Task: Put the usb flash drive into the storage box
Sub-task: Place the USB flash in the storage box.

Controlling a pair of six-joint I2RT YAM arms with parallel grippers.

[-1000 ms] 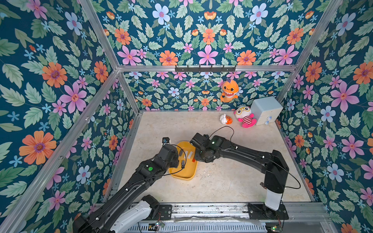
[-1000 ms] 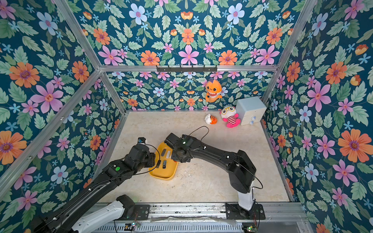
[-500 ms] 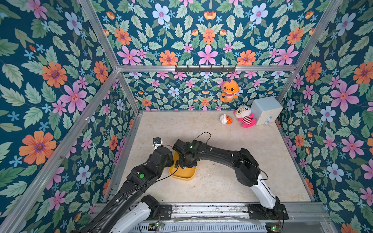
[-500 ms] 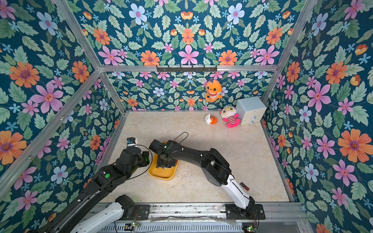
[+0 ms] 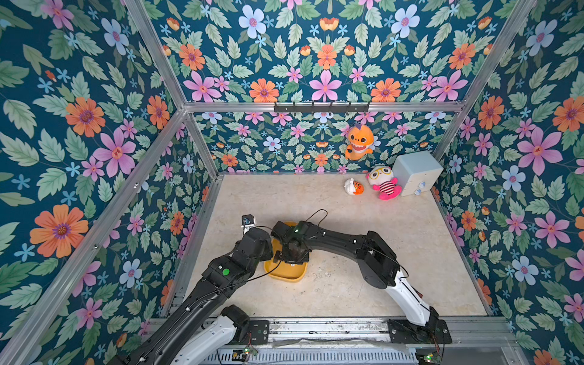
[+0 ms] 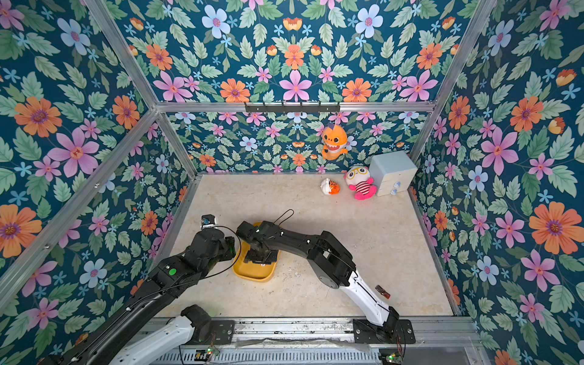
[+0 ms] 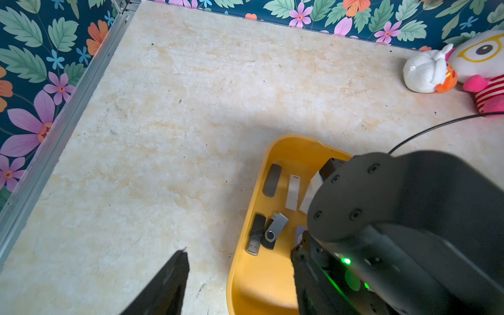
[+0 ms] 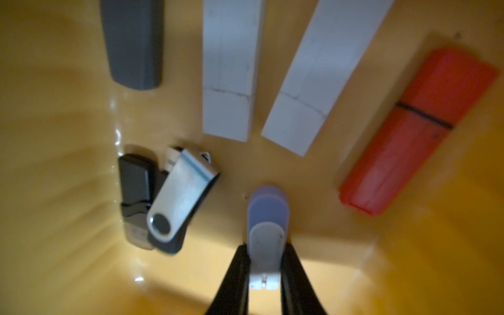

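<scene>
The storage box [image 5: 286, 274] [image 6: 252, 272] is a shallow yellow tray on the beige floor, left of centre in both top views. My right gripper [image 8: 266, 248] [image 5: 292, 256] [image 6: 261, 257] reaches down inside it, shut on a lilac and white usb flash drive [image 8: 268, 215] [image 7: 300, 232] just above the tray floor [image 8: 68, 81]. Several other drives lie in the tray: dark grey [image 8: 133, 41], two white [image 8: 229, 68], red [image 8: 409, 131] and a black one with a silver swivel [image 8: 180, 196]. My left gripper [image 7: 240, 275] stands open and empty at the tray's left rim [image 7: 260, 177].
At the back right stand a pale blue drawer cabinet [image 5: 415, 172], a pink and white plush [image 5: 384, 185] and a small white and orange toy [image 5: 353, 187]. An orange plush [image 5: 358, 143] hangs on the back wall. A small red-brown object [image 6: 382, 292] lies beside the right arm's base.
My right arm has folded back and swung left, bringing its gripper and the drive from the tray's right rim down into the tray. My left arm has drawn back a little toward the left wall.
</scene>
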